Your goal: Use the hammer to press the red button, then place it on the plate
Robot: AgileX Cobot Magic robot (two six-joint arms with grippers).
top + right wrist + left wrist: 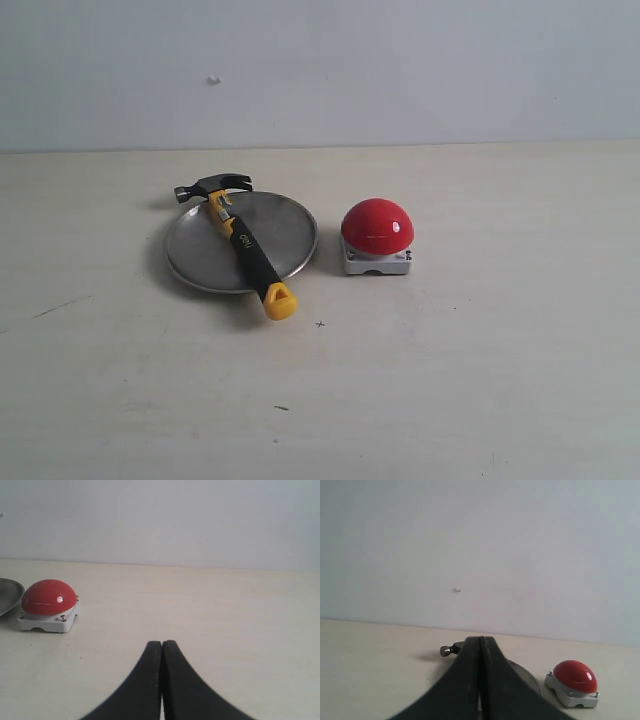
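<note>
Lying diagonal across plate (285, 235), hammer (243, 247); head far-left, yellow loop near-right.

The left gripper (480, 641) appeared as two matte black fingers (457, 692), smooth and plain-surfaced. Each was narrow and rounded at the tip and flared outward in a concave curve as it neared the camera. A thin, straight, pale seam ran where their flat inner faces met. The right gripper (162, 644) looked the same: a pair of black fingers (135, 695) with slim rounded tips, sweeping curved outer edges and a faint sheen along them.
</note>
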